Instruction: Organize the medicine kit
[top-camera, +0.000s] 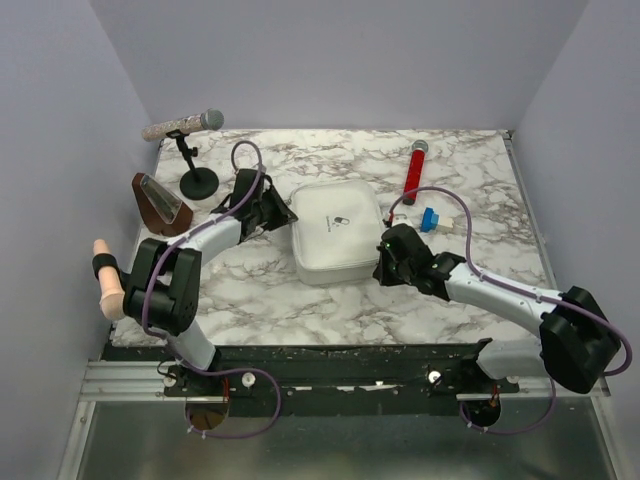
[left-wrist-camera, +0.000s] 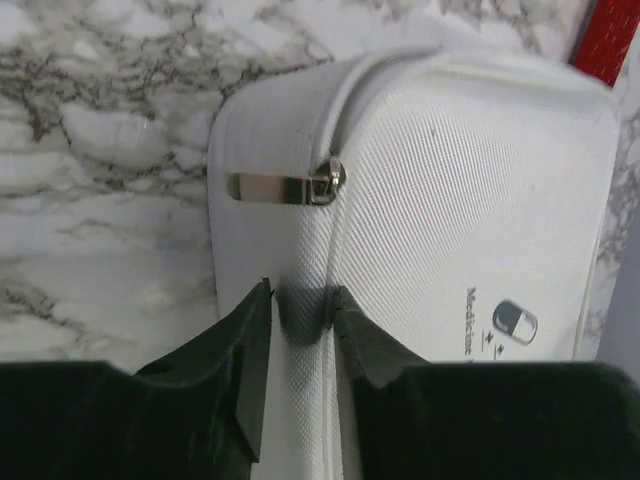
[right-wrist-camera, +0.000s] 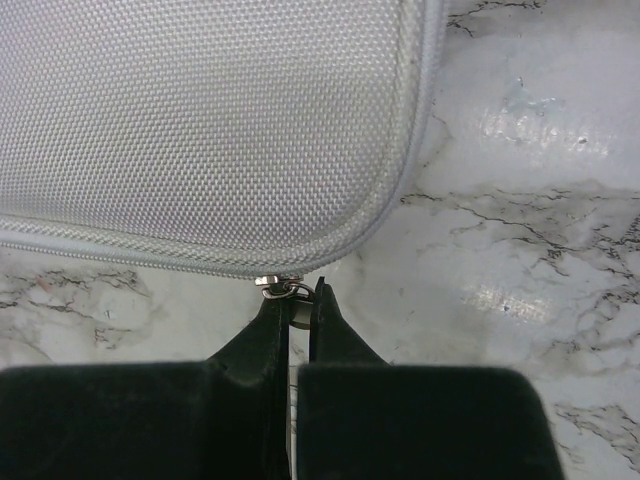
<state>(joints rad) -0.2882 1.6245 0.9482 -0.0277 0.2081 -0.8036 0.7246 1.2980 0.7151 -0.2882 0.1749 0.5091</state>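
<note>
You are looking at the medicine kit (top-camera: 335, 235), a white woven zip case lying flat and closed in the middle of the marble tabletop (top-camera: 260, 300), between your two arms. On its lid you are reading the word "Medicine" in small dark print. The rest of that line is running out of the left wrist view, and a two-tone capsule mark (left-wrist-camera: 514, 322) is sitting beside it.

Your left claw (left-wrist-camera: 300, 300) is sitting at the kit's left side. Its tips are narrowly parted and resting against the fabric, with the zip seam running between them. You cannot tell from these views whether it is actually clamping anything. A silver zipper tab (left-wrist-camera: 270, 188) is lying flat on the case just beyond those tips, apart from them.

Your right claw (right-wrist-camera: 298, 300) is sitting at the kit's near right corner, its jaws squeezed almost together and pinching a small zipper pull (right-wrist-camera: 283, 289) that is hanging off the zip line.

A red cylinder (top-camera: 414, 172) is lying just beyond the kit's far right corner with a small blue piece (top-camera: 430, 219) near it, and a microphone on a stand (top-camera: 183, 125) is standing at the far left
</note>
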